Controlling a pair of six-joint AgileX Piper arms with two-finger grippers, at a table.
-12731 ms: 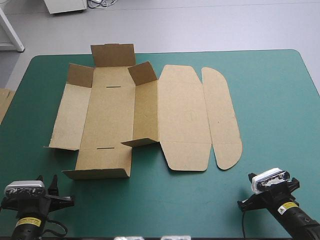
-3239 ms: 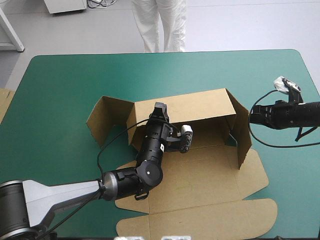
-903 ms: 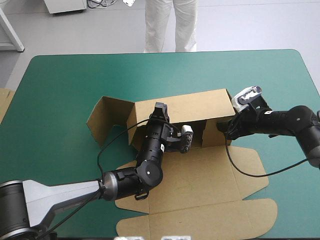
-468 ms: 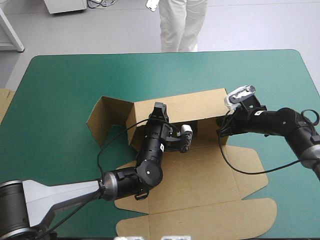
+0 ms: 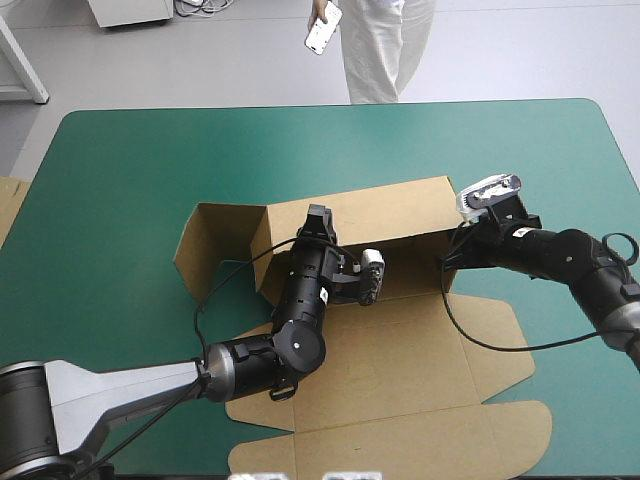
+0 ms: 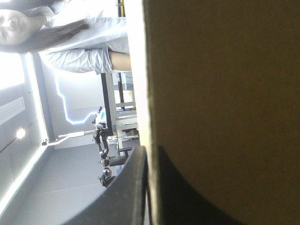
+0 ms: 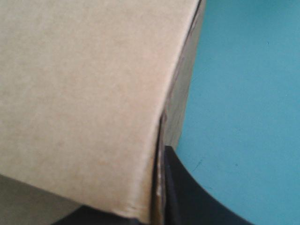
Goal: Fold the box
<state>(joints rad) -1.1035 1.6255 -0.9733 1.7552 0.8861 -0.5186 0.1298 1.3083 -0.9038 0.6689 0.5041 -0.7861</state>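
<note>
1. Brown cardboard box (image 5: 400,350), a cut sheet partly raised, is sitting at the middle of the teal-green desk (image 5: 120,180).
2. Its long far wall is standing upright. A flap at that wall's left end is standing too, angling toward the near side. The wide lid panels are lying flat toward the near edge.
3. Left jaws are clenching the far wall's top edge, pinching the board.
4. Right jaws are gripping the right end wall by its corner, with the board between them.
</note>
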